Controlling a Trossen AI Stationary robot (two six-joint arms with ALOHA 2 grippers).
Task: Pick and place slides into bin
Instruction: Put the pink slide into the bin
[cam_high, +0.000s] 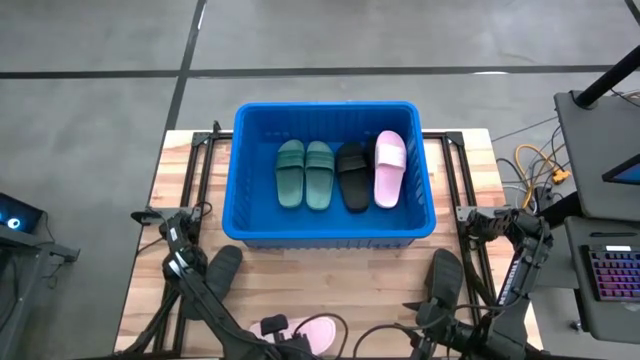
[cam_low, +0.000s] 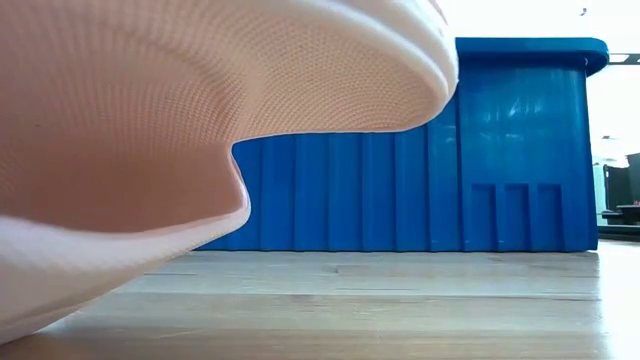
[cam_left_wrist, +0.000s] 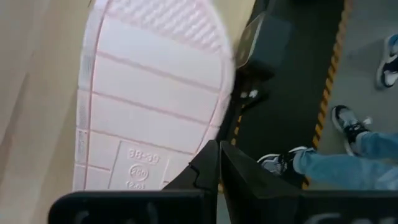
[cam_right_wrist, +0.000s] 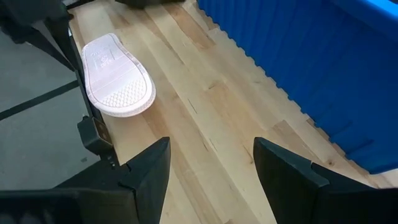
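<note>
Left tool (cam_left_wrist: 214, 168) — shut beside pink slide (cam_left_wrist: 149, 93).

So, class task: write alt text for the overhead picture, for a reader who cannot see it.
A blue bin on a wooden table holds four slides: two green, one black, one pink. Nearer the robot lie two dark slides and another pink slide, at the left gripper.

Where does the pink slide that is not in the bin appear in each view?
High: loose pink slide at the bottom edge, left of centre, on the table's near edge.
Low: fills the left and top, very close to the lens.
Left wrist: sole up, upper left.
Right wrist: sole up, upper left.
Shared landmark: blue bin, absent from the left wrist view.
</note>
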